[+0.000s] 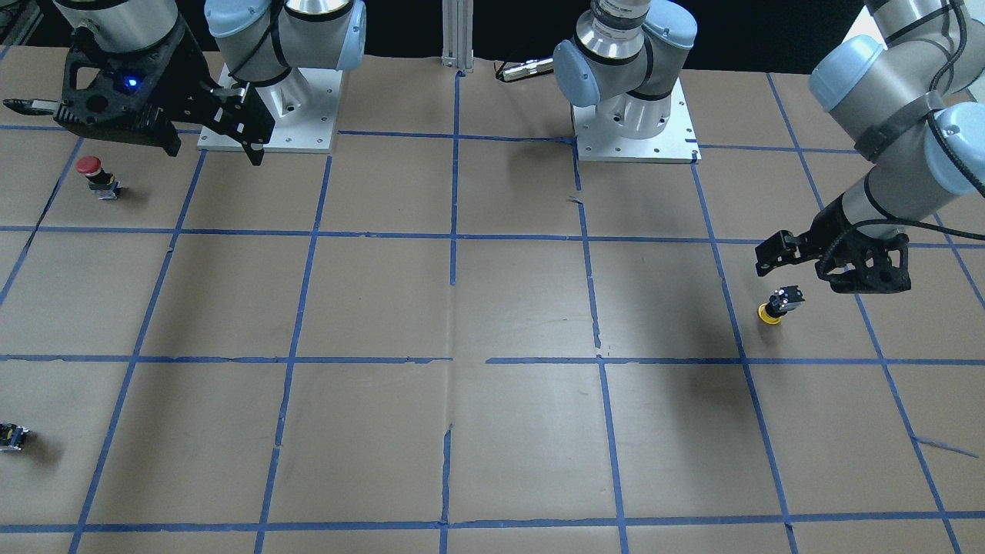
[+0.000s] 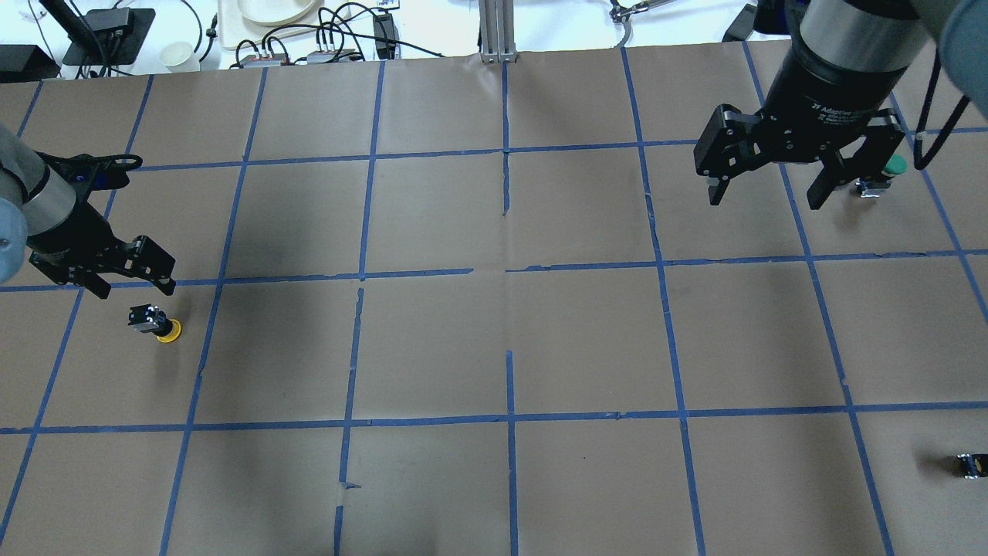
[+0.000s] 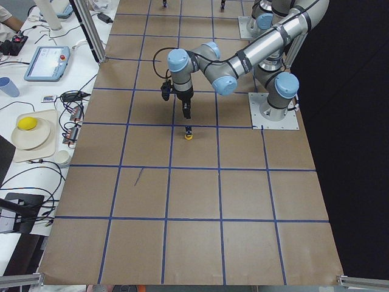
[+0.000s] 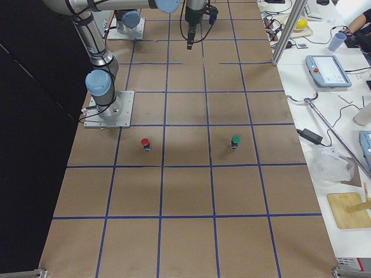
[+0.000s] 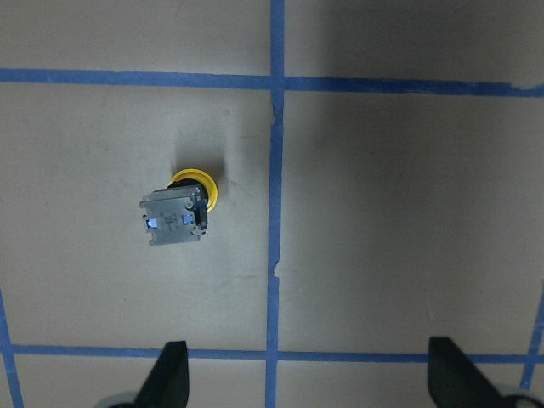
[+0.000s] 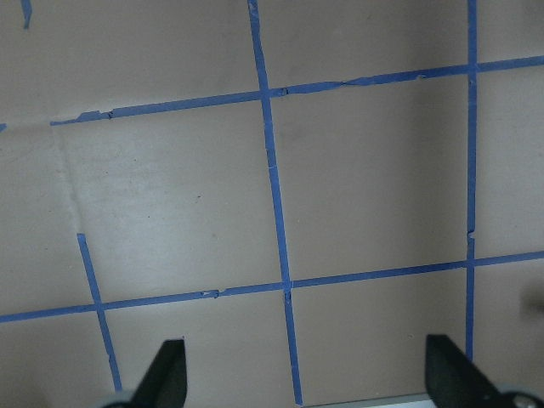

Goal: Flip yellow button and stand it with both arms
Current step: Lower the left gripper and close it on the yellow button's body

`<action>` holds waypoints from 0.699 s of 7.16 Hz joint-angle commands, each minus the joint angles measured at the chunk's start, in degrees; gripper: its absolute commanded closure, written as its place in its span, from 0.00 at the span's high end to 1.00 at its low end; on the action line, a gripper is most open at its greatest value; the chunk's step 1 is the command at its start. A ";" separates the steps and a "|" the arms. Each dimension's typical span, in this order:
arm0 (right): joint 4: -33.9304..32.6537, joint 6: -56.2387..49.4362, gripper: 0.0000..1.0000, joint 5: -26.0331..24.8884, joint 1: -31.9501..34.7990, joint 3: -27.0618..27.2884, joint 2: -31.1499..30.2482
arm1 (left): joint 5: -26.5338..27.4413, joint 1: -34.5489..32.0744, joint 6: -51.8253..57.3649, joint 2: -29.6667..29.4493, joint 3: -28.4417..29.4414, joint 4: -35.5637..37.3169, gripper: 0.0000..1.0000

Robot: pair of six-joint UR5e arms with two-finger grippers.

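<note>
The yellow button [image 1: 779,304] rests with its yellow cap on the table and its black-and-grey body pointing up, leaning a little. It also shows in the overhead view [image 2: 157,323], the left side view [image 3: 189,134] and the left wrist view [image 5: 183,211]. My left gripper [image 2: 133,287] is open and empty, hovering just beside and above the button [image 1: 769,258]; its fingertips [image 5: 170,378] show at the bottom of the wrist view. My right gripper [image 2: 766,199] is open and empty, raised high over the far side of the table [image 1: 212,151], and sees only bare paper [image 6: 308,378].
A red-capped button [image 1: 91,173] stands near the right arm's base. A green-capped button [image 2: 888,166] stands partly behind the right gripper. The red-capped button's black body shows at the overhead view's right edge. Brown paper with blue tape lines [image 2: 505,270] covers the table.
</note>
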 commanded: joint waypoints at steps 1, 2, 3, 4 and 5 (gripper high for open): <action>0.14 0.02 1.00 0.07 -0.09 -0.01 -0.18 | -0.09 3.85 0.37 -3.82 -0.39 3.64 0.99; -2.38 -0.50 1.00 0.25 -0.26 -0.01 -0.35 | -0.09 4.04 0.54 -4.52 -0.65 4.87 0.98; -4.15 -0.42 1.00 -0.19 -0.44 0.08 -0.27 | -0.09 4.04 0.28 -5.40 -1.87 5.66 0.97; -3.99 -0.42 1.00 0.07 -0.27 0.08 -0.27 | -0.01 4.04 0.37 -6.89 -2.49 7.67 0.97; -3.81 -0.50 1.00 0.34 -0.26 0.43 -0.35 | -0.01 4.04 0.20 -7.77 -2.58 8.39 0.97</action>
